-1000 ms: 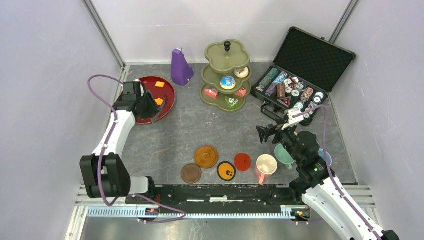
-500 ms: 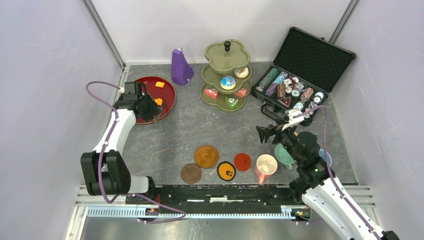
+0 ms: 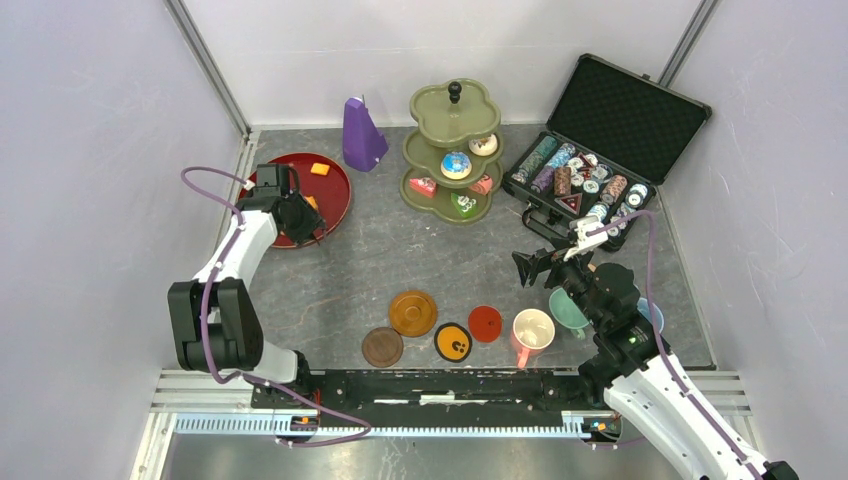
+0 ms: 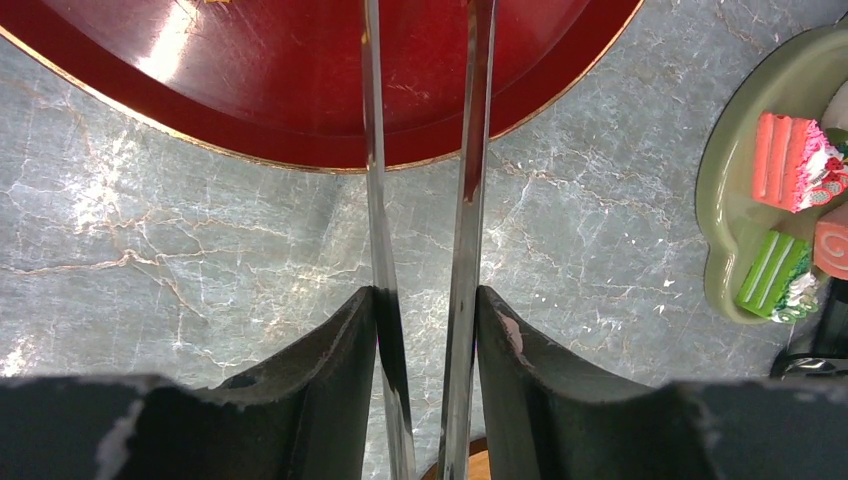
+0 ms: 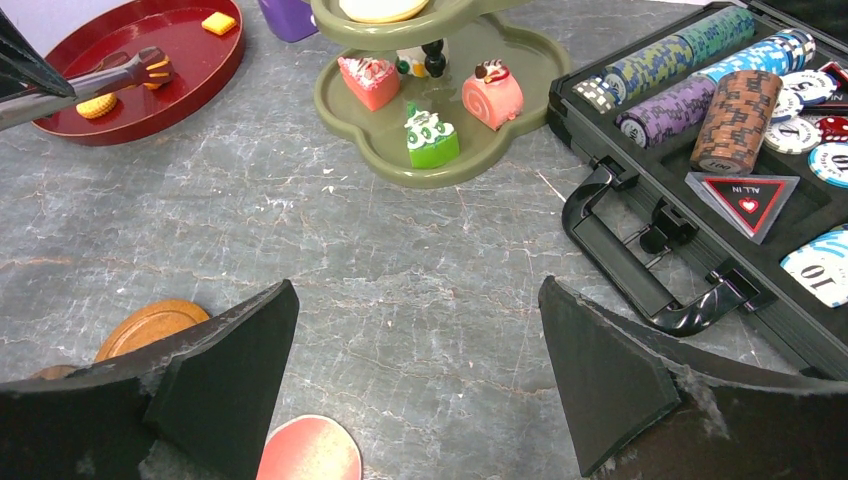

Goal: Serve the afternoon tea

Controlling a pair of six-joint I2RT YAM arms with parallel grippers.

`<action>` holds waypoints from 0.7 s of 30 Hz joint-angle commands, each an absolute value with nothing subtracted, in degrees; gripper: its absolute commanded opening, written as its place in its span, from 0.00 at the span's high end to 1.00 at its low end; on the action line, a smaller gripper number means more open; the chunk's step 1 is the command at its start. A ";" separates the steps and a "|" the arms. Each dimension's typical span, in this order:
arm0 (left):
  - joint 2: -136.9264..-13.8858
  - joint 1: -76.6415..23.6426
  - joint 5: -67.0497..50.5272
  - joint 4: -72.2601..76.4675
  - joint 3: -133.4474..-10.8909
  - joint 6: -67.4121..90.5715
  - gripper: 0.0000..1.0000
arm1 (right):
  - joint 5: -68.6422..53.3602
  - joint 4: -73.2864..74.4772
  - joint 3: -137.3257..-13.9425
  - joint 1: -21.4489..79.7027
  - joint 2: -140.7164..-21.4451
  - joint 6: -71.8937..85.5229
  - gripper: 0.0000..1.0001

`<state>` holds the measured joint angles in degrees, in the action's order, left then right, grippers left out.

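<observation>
Clamping steel tongs [image 4: 475, 150], left claw [image 4: 425, 300] hangs at rim of glossy red tray [image 3: 335, 185]; tong tips pinch small orange pastry [image 5: 155, 68] over tray. Right claw [image 5: 415, 290] gaping, well apart from tray; bare marbled table [image 5: 400, 260] between.

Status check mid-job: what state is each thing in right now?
Left gripper: shut on tongs.
Tongs: tips around an orange pastry at the red tray.
Right gripper: open, empty.
Black case: lid open.
Pink mug: upright, empty.
Stand: top tier bare, lower tiers hold cakes.
</observation>
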<state>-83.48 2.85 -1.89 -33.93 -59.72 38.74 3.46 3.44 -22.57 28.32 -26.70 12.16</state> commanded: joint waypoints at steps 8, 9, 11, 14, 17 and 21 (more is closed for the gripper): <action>-83.54 2.88 -0.92 -32.06 -62.82 39.21 0.70 | 3.61 0.71 -22.81 28.13 -27.75 11.51 0.02; -83.35 2.89 -0.88 -32.08 -62.84 39.05 0.71 | 3.60 0.70 -22.70 28.11 -27.76 11.44 0.02; -82.88 2.86 -0.70 -32.22 -62.92 38.73 0.73 | 3.73 0.70 -22.59 28.12 -27.71 11.50 0.02; -81.83 2.83 -0.26 -32.74 -63.11 38.01 0.75 | 3.87 0.70 -22.63 28.13 -27.71 11.43 0.02; -80.10 2.90 -0.29 -33.21 -63.28 37.15 0.77 | 3.96 0.70 -22.68 28.14 -27.69 11.40 0.02; -77.36 2.90 -0.27 -33.91 -63.83 35.72 0.78 | 4.09 0.63 -23.06 28.13 -27.86 11.12 0.02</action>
